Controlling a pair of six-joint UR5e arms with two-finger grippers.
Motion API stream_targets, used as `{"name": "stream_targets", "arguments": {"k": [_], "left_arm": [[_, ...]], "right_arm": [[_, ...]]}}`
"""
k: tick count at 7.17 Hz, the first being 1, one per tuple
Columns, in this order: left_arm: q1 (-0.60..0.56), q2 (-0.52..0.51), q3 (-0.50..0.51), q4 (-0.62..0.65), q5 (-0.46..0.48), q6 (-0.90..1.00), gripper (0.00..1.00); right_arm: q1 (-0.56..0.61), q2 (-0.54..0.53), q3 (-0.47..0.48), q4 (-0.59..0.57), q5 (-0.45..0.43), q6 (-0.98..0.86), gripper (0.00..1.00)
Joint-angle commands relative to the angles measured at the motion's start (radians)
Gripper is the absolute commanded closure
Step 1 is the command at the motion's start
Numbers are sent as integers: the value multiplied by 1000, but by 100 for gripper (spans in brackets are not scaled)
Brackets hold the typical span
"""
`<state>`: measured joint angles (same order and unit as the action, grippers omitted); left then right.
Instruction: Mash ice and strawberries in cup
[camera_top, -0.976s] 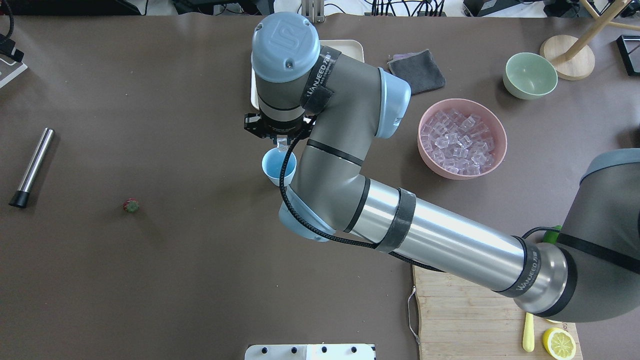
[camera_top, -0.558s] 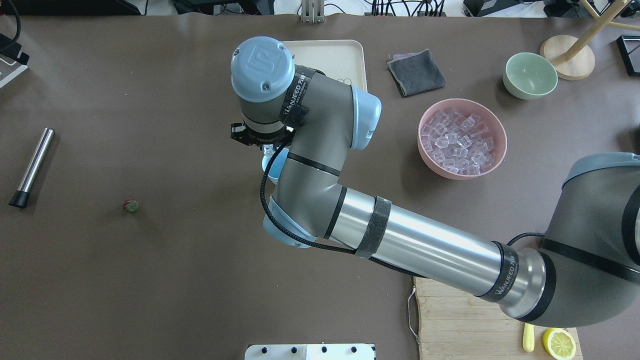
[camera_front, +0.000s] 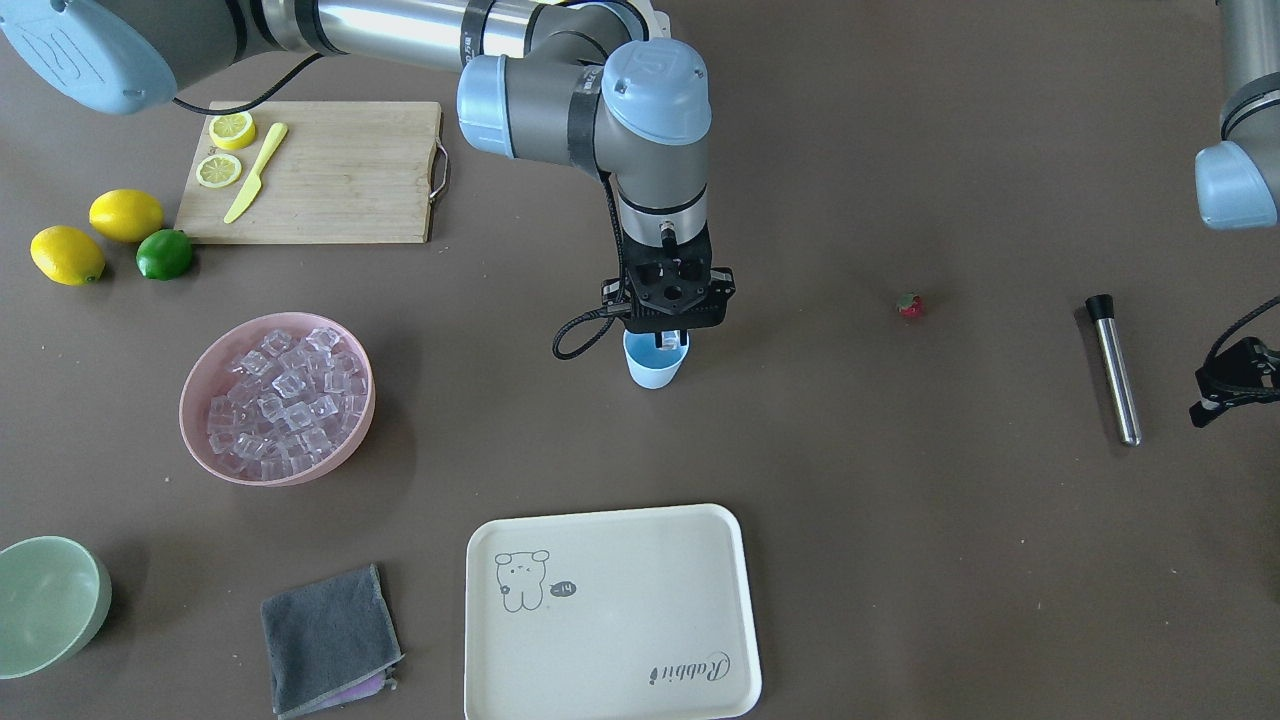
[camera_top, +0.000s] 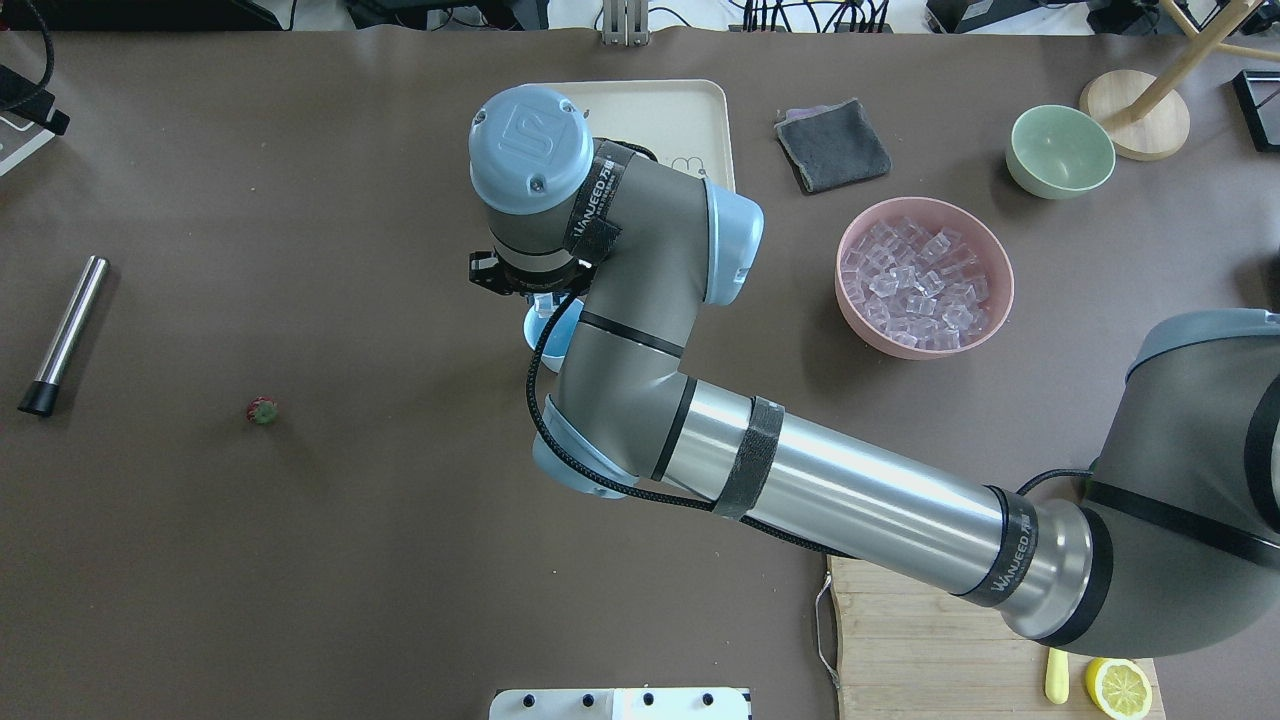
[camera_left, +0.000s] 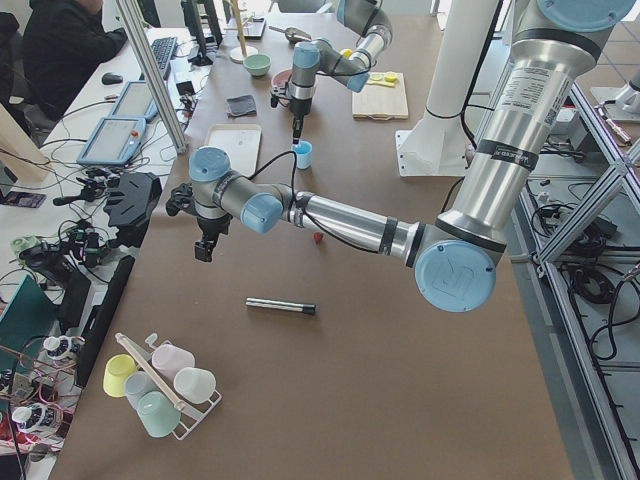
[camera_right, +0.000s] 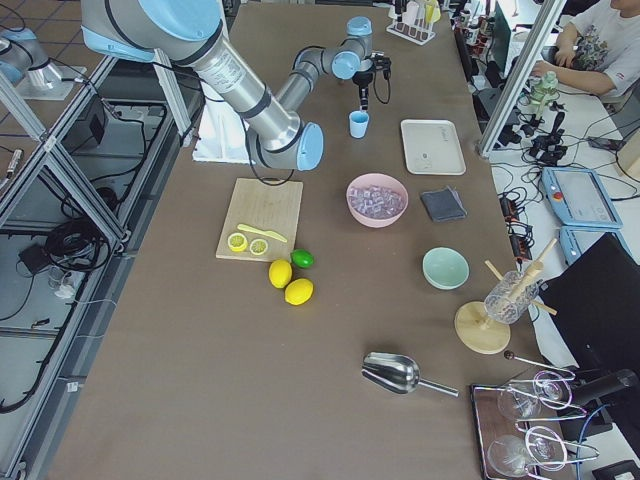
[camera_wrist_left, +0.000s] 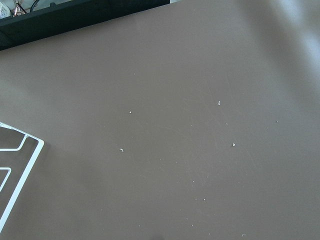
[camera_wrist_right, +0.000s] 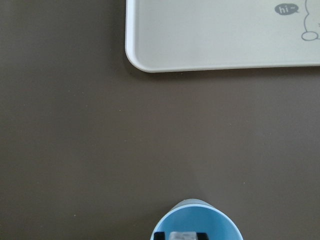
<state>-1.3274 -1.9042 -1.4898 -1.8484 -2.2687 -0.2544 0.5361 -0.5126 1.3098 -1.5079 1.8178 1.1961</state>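
Overhead exterior, against a second ago: shifted left, hanging directly above the light blue cup (camera_front: 655, 372) mid-table with the right gripper (camera_top: 545, 302) pinched narrowly on one ice cube (camera_wrist_right: 181, 235), well apart from the strawberry (camera_top: 262, 410) far to the left.

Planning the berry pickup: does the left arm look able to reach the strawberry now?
Probably yes: the strawberry lies alone; only the flat-lying muddler is between it and the left gripper.
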Motion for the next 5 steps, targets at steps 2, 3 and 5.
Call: {"name": "stream_targets", "arguments": {"k": [2, 3, 5], "left_arm": [[2, 2, -10, 0, 1, 0, 2], [2, 1, -9, 0, 1, -2, 3], [10, -3, 0, 0, 1, 0, 3]], "right_arm": [[54, -1, 14, -12, 20, 5, 2], [147, -27, 19, -11, 149, -7, 2], [370, -303, 251, -12, 352, -247, 2]]}}
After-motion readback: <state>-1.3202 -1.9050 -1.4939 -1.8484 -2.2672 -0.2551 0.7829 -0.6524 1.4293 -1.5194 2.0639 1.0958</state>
